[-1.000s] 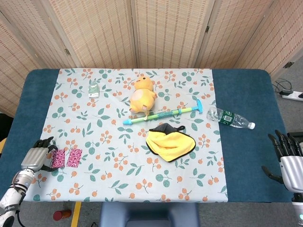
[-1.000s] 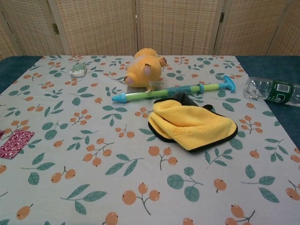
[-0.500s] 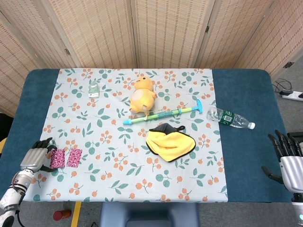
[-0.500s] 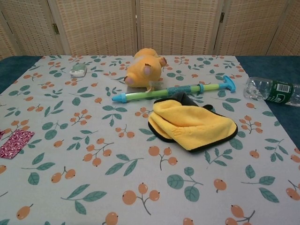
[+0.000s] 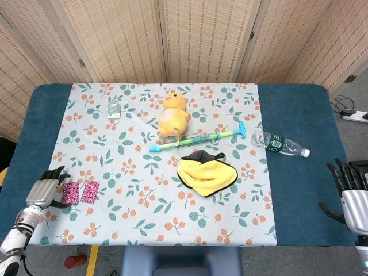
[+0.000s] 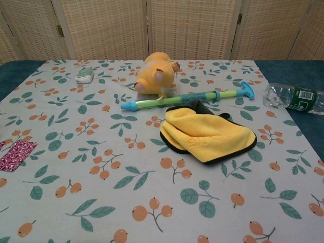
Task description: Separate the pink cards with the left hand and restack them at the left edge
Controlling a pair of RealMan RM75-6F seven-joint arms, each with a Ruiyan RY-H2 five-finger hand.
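Left hand (image 5: 45, 188) sits at the near-left edge of the surface (image 5: 299, 115), fingers curled down, fingertips resting at the left edge of the left pink card (image 5: 71, 192). Compared with a second ago it has slid a touch farther away and to the right, barely a nudge. Whether it actually pinches that card, I cannot tell from here. The right pink card (image 5: 90, 191) lies flat just beside the first, a thin gap between them, both on the floral cloth (image 5: 144, 218) near its left border. Neither card has moved since the earlier frames. The chest view catches the right pink card at its left margin, flat as before.

Right hand (image 5: 348, 192) hangs off the near-right corner, fingers spread and pointing away, holding nothing. It has dropped a shade lower in the head view than a second ago.

Everything else stays put: the yellow plush toy (image 5: 173, 118) far of centre, the green and blue water squirter (image 5: 198, 140) just near of it, the folded yellow cloth (image 5: 207, 174) nearer still, the clear plastic bottle (image 5: 279, 143) lying on its side on the blue surface to the right, and the small green and white object (image 5: 114, 108) far left on the cloth.
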